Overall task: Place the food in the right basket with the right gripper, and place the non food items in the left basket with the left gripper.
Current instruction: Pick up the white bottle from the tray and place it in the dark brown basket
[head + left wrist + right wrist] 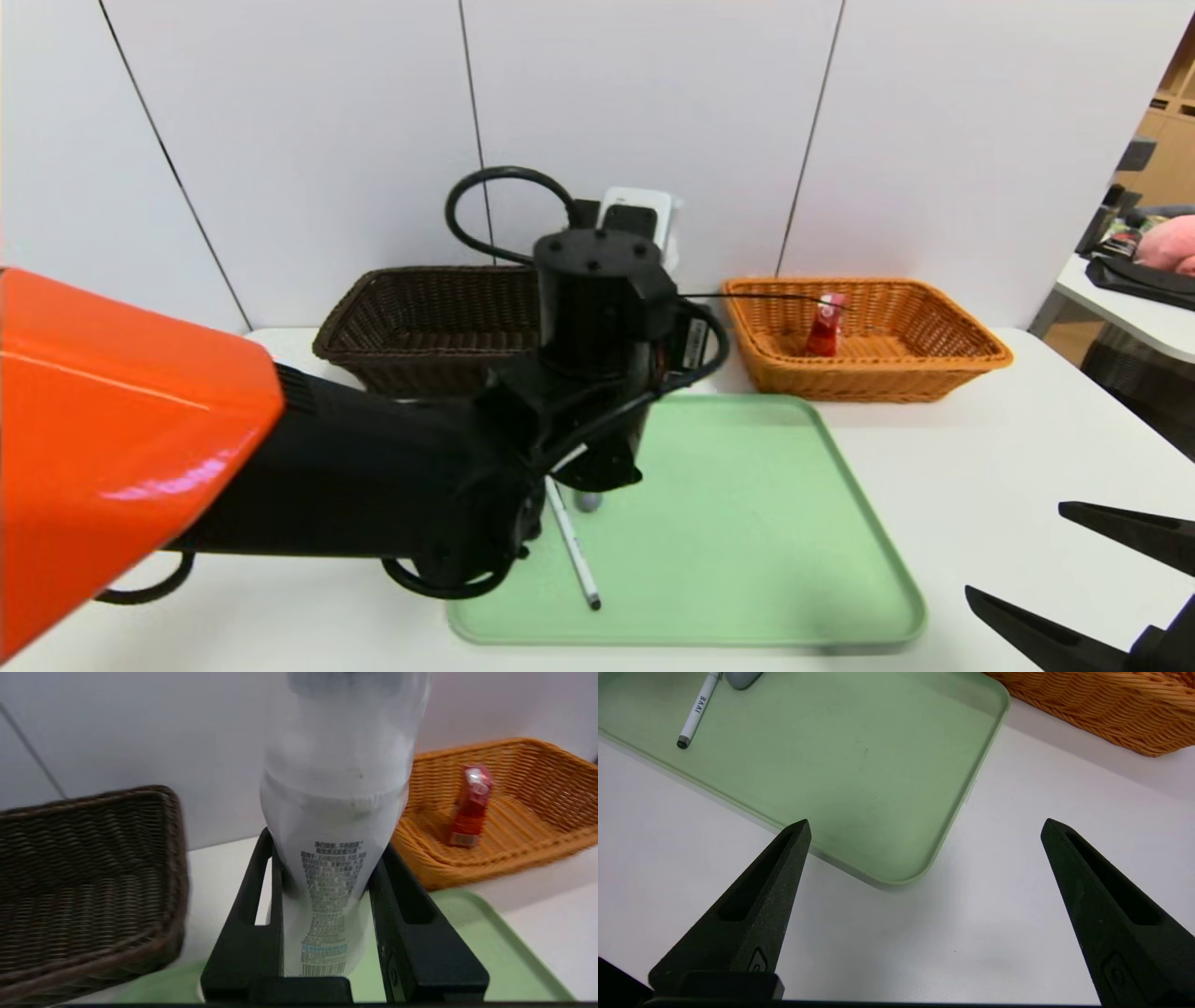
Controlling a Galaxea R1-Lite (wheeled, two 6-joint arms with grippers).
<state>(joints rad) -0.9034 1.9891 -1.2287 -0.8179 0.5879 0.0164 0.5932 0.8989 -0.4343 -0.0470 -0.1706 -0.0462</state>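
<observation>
Over the green tray (747, 523), the left gripper (327, 877) is clamped on a white bottle (334, 826), lifted between the brown basket (420, 313) and the orange basket (864, 341). A red snack packet (826, 325) sits in the orange one. A pen (574, 546) lies on the tray. Right gripper (924, 830) hovers wide open above the worktop (980, 467) by the tray's corner.
</observation>
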